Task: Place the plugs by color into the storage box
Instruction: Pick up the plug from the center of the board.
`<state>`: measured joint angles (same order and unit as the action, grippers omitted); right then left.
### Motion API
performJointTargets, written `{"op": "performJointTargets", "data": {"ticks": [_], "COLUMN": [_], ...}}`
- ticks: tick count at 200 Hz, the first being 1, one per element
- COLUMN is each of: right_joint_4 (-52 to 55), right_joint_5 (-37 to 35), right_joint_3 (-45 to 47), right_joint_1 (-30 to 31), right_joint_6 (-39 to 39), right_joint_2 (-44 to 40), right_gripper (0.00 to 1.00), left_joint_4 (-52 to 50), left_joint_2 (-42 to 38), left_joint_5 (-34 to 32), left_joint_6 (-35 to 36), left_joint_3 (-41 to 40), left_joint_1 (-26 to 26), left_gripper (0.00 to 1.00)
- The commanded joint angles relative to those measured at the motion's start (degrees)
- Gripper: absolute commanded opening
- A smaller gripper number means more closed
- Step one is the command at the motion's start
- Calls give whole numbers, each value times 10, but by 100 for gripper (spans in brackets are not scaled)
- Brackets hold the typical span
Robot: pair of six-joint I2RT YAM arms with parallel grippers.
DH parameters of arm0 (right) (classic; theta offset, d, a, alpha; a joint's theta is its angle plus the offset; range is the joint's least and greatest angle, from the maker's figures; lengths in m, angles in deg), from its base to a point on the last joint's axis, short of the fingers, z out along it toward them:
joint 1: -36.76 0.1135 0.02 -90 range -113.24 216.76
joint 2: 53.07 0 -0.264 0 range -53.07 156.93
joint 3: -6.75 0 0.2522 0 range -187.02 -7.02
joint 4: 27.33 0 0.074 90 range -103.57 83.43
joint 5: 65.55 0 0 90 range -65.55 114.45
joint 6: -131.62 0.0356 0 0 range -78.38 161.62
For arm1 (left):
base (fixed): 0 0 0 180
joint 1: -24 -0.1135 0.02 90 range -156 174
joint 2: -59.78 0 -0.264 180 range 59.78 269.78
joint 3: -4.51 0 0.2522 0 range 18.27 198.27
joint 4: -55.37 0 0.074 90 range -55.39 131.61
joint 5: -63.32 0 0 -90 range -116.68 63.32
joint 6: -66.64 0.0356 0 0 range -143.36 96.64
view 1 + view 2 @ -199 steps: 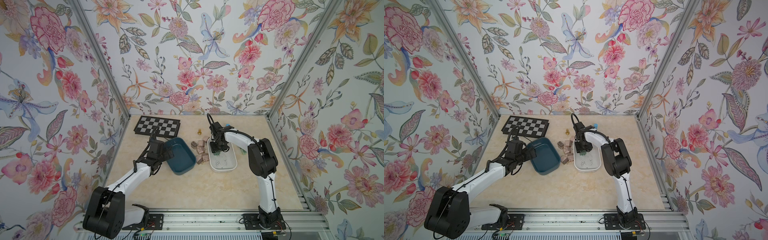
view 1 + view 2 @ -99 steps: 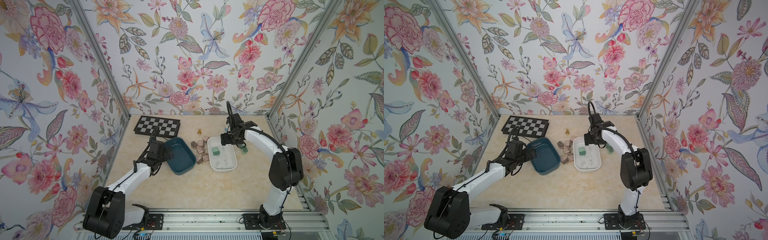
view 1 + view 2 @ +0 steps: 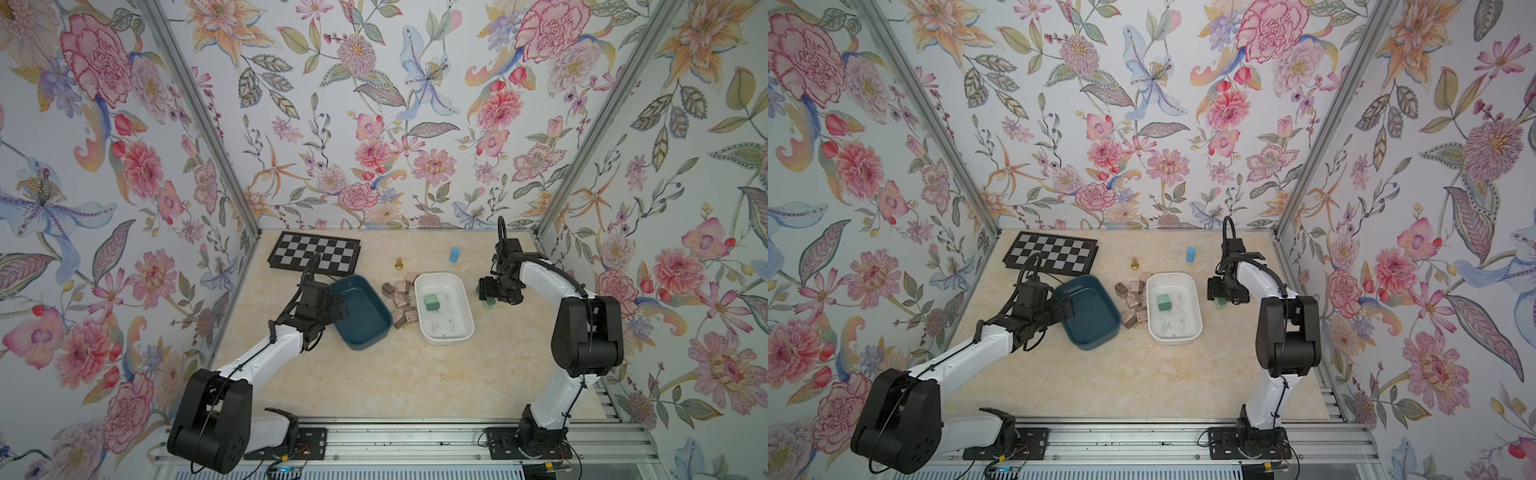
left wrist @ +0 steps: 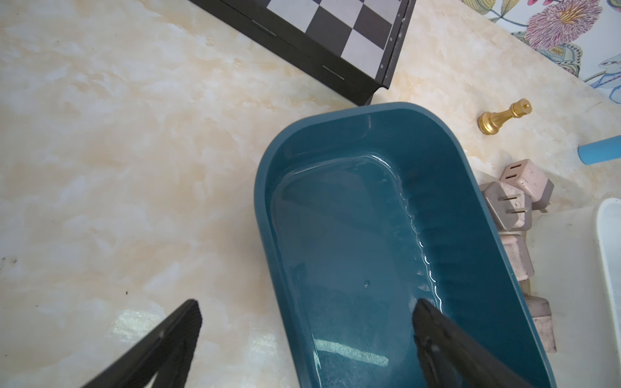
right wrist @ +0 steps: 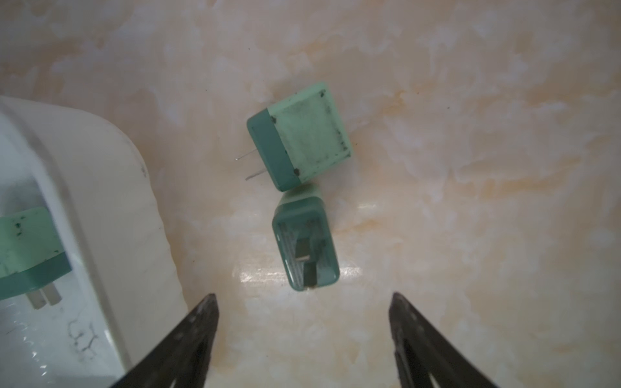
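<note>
We are holding our right gripper [image 5: 302,299], jaws spread and empty, above two green plugs [image 5: 302,134] lying beside each other on the table [image 5: 470,201], at three o'clock of the white box [image 3: 446,338]; a third green plug [image 3: 432,302] is sitting inside it. Pink plugs [image 3: 401,301] are crowding its nine o'clock, beside the teal box [image 3: 365,311], where our left gripper [image 4: 307,304] is hanging wide open.

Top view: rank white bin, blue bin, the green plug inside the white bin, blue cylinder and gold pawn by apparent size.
1. white bin and blue bin: look alike, and the blue one is partly covered, so unranked
2. green plug
3. blue cylinder
4. gold pawn, only slightly smaller
</note>
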<state>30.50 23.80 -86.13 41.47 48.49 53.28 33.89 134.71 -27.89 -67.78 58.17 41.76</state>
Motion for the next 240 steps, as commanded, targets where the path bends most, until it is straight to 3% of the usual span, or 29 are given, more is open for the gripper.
{"op": "performJointTargets", "data": {"ticks": [1,91,139,165,192,240], "right_joint_4": [-15,-37,-36,-15,18,37], "right_joint_5": [8,6,-6,-9,-21,-12], "right_joint_3": [-1,-10,0,-2,-20,-89], "right_joint_1": [-4,-6,2,17,73,171], "right_joint_6": [-13,-21,-19,-14,-2,39], "right_joint_2": [24,82,39,-6,-39,-4], "right_gripper": [75,42,28,27,27,28], "left_joint_4": [4,7,7,9,11,9], "left_joint_2": [6,11,11,12,13,11], "left_joint_5": [1,2,2,3,4,5], "left_joint_6": [-10,-10,-9,-10,-10,-8], "left_joint_3": [5,3,4,5,6,7], "left_joint_1": [6,7,8,8,7,7], "left_gripper": [99,99,100,99,99,100]}}
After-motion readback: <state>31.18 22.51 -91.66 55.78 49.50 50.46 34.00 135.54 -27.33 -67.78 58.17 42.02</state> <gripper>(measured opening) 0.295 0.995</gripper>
